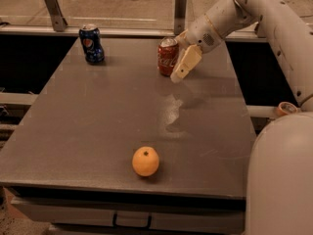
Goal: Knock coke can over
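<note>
The coke can [167, 57] stands upright on the desk [88, 126]. The gripper [183, 65] hangs just beside the coke can's right side, perhaps touching it; its jaws are open. A blue can [91, 43] stands well left of the coke can, and an orange [145, 161] lies well in front of it.

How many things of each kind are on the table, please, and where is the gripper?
Cans: 2, the coke can and the Pepsi can
Oranges: 1, the orange
Total: 3
The gripper is close beside the coke can.
</note>
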Available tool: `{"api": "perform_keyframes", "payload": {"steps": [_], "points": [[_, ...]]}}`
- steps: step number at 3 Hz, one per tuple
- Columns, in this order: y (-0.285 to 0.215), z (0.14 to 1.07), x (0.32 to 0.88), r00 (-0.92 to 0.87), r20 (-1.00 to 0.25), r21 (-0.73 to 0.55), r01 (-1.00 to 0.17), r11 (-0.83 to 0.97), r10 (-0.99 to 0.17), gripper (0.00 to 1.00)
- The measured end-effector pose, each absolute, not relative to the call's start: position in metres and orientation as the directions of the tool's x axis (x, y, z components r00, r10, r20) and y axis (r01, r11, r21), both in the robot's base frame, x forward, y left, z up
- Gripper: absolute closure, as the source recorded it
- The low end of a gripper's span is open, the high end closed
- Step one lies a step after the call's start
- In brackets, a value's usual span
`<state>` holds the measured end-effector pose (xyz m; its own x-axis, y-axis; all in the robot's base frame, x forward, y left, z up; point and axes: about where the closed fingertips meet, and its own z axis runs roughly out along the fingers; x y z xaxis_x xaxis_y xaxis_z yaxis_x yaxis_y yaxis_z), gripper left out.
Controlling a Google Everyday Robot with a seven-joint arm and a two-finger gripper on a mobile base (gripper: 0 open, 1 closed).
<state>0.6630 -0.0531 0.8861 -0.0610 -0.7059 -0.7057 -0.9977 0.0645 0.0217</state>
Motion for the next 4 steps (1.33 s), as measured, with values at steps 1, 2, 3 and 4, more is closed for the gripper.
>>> {"api": "perform_keyframes", "payload": {"steps": [1,2,3,4], "points": [[-0.022,0.908,0.608,0.014,-0.745,0.065,-0.994,-0.093,-0.667,0.00],[0.005,0.931,0.559,0.085,-0.778,0.073,-0.972,-0.224,-0.623,0.00],[0.020,0.941,0.534,0.112,-0.786,0.076,-0.958,-0.276,-0.608,0.00],[0.022,0.943,0.530,0.111,-0.786,0.077,-0.959,-0.274,-0.609,0.00]]}}
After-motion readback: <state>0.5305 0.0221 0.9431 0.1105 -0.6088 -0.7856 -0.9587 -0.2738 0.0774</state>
